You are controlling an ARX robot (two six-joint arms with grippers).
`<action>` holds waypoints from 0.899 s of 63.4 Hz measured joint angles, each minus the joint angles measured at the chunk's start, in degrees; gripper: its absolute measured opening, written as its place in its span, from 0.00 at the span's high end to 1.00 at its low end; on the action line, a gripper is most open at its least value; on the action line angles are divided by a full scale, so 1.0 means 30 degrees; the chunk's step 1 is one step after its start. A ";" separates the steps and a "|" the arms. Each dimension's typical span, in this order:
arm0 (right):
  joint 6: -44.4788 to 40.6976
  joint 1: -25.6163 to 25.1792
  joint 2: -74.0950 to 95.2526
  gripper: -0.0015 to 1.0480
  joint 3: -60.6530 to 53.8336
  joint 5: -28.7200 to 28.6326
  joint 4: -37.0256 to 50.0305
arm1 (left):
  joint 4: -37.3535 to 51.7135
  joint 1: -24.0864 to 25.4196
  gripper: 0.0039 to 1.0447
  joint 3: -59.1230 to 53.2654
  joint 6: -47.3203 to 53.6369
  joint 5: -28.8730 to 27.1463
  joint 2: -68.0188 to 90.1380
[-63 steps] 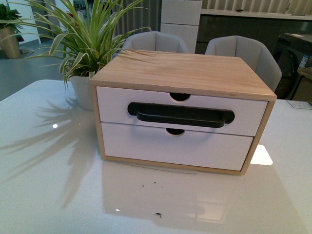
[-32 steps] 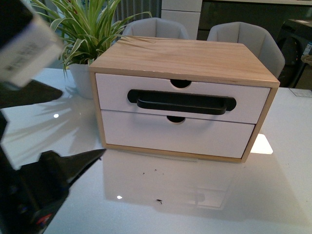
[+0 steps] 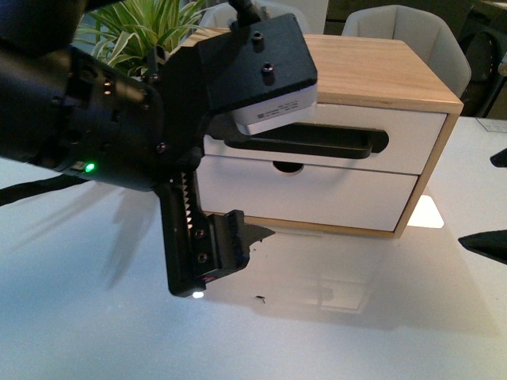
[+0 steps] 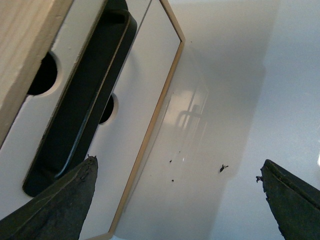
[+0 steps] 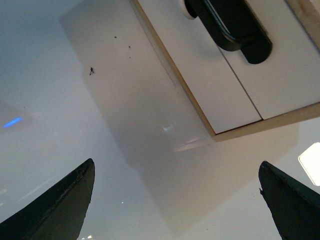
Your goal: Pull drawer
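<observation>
Left gripper (image 4: 175, 200) is spread wide, hanging over the table (image 3: 356, 332) in front of the box's (image 3: 380, 71) left end, gripping nothing. Drawer (image 3: 412, 142) is the top one in that wooden box, sitting flush, with the black handle (image 3: 317, 142) untouched. Right gripper (image 5: 175, 200) is wide too, near the box's right corner.

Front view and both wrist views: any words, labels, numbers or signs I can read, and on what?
No readable text in any view.
On the white block under the left arm: any print is too blurred to read.
On the drawer and the wooden cabinet: no markings show.
</observation>
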 joint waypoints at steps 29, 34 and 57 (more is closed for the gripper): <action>-0.0415 0.0277 0.1872 0.09 0.1683 -0.0707 0.0015 | -0.2528 -0.0299 0.07 0.5166 0.2696 -0.1166 0.3745; -0.0423 0.0211 0.1902 0.09 0.1683 -0.0962 0.0007 | -0.2798 -0.0277 0.07 0.5778 0.3024 -0.1479 0.4328; -0.0430 -0.0189 0.2346 0.09 0.1778 -0.1829 0.0219 | -0.2878 0.0197 0.07 0.6936 0.3847 -0.2419 0.6127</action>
